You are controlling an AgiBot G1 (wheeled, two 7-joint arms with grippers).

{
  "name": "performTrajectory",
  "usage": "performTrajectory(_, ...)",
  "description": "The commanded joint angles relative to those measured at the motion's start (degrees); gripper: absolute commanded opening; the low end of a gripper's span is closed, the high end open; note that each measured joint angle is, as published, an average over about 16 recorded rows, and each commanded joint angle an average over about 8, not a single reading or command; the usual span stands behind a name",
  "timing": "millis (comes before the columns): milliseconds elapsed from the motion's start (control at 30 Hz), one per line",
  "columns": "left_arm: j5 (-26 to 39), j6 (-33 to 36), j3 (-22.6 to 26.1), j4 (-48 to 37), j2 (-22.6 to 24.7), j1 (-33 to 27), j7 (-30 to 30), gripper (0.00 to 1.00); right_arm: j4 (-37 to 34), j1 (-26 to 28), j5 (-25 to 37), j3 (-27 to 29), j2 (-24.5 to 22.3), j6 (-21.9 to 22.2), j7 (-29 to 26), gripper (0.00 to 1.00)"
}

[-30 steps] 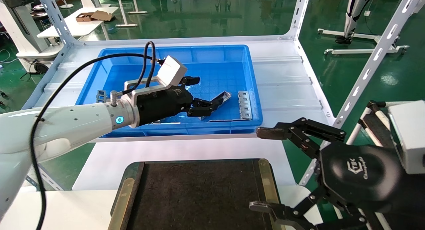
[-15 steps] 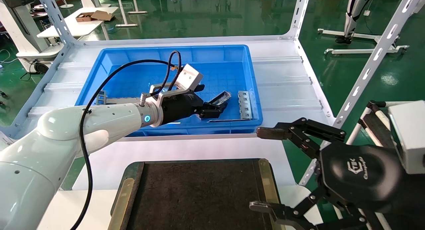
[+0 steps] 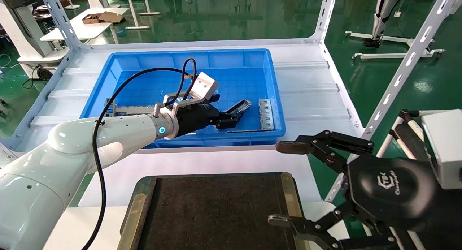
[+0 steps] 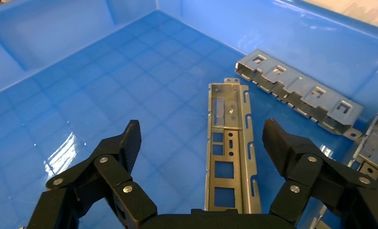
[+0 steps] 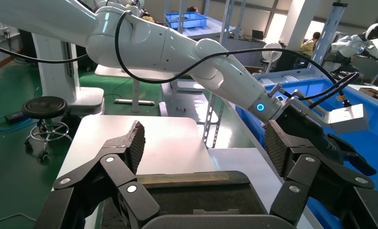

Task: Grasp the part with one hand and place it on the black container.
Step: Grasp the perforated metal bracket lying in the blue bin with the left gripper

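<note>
Left gripper [image 4: 201, 143] has dropped lower into the blue bin [image 3: 119, 62], fingers spread astride the grey channel [image 4: 230, 157], no grip yet. Right gripper [image 3: 288, 185] parked open beside black tray [image 3: 216, 206].

Left tool [image 4: 202, 143] fingers spread astride part [image 4: 230, 152]; bare bin floor [image 4: 106, 95] one side, ladder-like piece [image 4: 297, 90] near other.

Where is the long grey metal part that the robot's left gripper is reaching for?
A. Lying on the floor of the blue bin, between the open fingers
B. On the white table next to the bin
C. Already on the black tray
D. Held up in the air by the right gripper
A. In the left wrist view the part lies flat on the blue bin floor, between the spread fingers of the left gripper, not yet gripped.
</note>
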State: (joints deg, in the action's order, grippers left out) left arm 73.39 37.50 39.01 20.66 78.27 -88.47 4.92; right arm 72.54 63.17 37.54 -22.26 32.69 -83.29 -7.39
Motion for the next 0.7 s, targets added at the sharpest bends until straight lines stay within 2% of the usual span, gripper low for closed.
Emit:
performTrajectory(33, -0.8, -0.6, 1.1, -0.3, 0.0, -0.1, 0.1, 0.0, 0.0, 0.0, 0.0, 0.0, 0.0, 0.0, 0.0, 0.0)
performTrajectory(700, -8.2, -1.9, 8.2, -0.2, -0.5, -0.5, 0.7, 0.0, 0.0, 0.0, 0.0, 0.0, 0.0, 0.0, 0.0, 0.0)
